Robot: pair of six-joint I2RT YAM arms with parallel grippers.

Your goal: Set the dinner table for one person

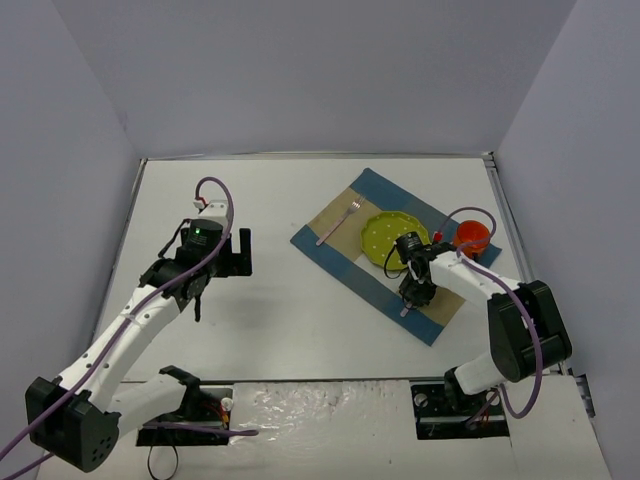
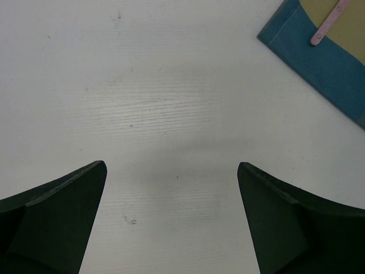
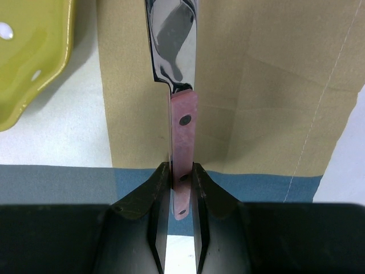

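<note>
Top view: the white dinner table (image 1: 300, 190) fills the floor between pale lavender walls. A blue-and-tan placemat (image 1: 350, 268) lies askew on its right half. On the placemat, a yellow-green plate (image 1: 393, 238) sits with a pink-handled fork (image 1: 338, 222) well to its left. A red cup (image 1: 473, 236) stands near the placemat's right corner.

Right wrist view: the right gripper (image 3: 181, 171) has its 2 fingers (image 3: 157, 194) clamped on the pink handle of a knife (image 3: 177, 57). The steel blade points away over the tan cloth, just right of the plate. Whether the knife touches the placemat cannot be told.

Left wrist view: the left gripper (image 2: 171, 168) hangs over bare tabletop left of the placemat. Its 2 fingers (image 2: 68, 194) are wide apart, with nothing between them.
</note>
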